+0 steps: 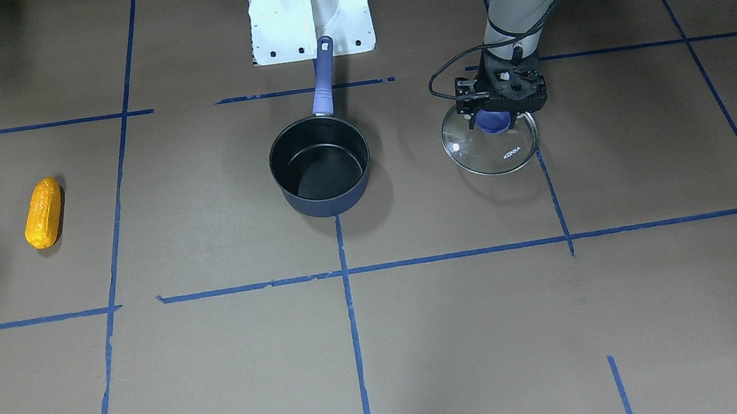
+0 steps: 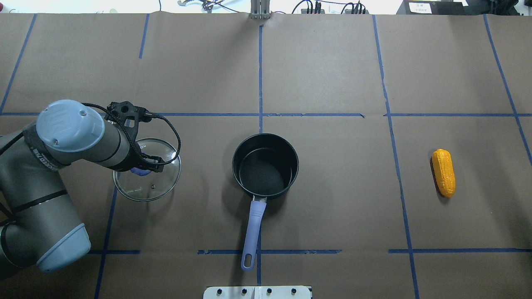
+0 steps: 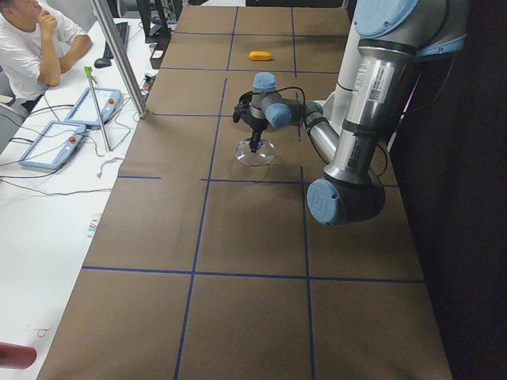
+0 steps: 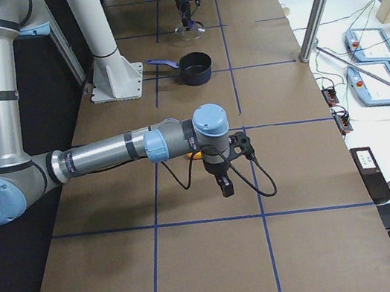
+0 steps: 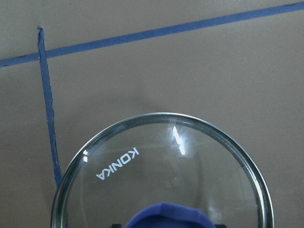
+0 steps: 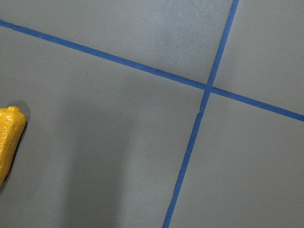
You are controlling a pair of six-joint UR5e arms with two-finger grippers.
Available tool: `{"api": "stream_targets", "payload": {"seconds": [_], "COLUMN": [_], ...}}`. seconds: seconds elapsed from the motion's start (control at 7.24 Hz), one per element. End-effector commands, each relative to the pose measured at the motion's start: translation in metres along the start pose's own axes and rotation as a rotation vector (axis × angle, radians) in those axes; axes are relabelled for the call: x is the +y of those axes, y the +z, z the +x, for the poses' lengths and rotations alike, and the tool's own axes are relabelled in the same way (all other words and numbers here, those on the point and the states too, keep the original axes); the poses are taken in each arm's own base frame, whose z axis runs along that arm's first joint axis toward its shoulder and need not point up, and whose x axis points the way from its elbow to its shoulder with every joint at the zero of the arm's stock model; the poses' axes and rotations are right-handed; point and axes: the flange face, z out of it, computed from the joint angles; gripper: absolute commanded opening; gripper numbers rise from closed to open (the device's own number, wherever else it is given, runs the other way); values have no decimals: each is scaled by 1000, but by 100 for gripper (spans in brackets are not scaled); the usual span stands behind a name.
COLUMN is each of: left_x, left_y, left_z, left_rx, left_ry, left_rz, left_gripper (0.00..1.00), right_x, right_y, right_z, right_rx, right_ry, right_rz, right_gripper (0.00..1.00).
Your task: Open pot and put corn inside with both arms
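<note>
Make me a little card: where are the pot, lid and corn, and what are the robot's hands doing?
pot: middle of the table, open, empty
lid: on the table at the robot's left, beside the pot
corn: lying at the robot's right, outside the pot
left gripper: at the lid's blue knob, grip unclear
right gripper: above the table near the corn, state unclear

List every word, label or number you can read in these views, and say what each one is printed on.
"KONKA": white print on the round clear glass lid with a blue knob. It is also legible in the front-facing view.
Print on the grey left arm: too blurred to read.
White label on the black box at the table's far edge: too small to read.
No other text is readable.
</note>
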Motion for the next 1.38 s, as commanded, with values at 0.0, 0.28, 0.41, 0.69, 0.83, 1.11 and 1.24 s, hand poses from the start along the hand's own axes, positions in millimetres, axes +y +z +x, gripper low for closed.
{"api": "stream_targets", "payload": {"seconds": [0.0,0.28,0.41,0.69,0.83,1.11,1.24], "left_x": [1,1,2,10,11,-20,-47], "left_y": [28,41,52,51,43,1,-46], "left_z": [-8,-11,-8,0,4,-30,-77], "left_rx": [-24,7,2,71,85,79,53], "left_ry": [-6,-9,-48,-30,-26,-48,51], "left_rz": [-29,-12,-26,-100,-101,-72,-89], "left_gripper": [5,5,5,99,100,100,100], "right_x": [7,5,5,7,6,-13,-16], "right_y": [20,28,28,28,27,25,28], "right_z": [17,24,23,23,22,12,9], "right_rx": [-11,-17,-19,-23,-24,-27,-24], "right_ry": [39,52,53,59,53,23,15], "right_rz": [-40,-52,-53,-53,-48,-40,-45], "right_gripper": [100,100,100,100,100,100,100]}}
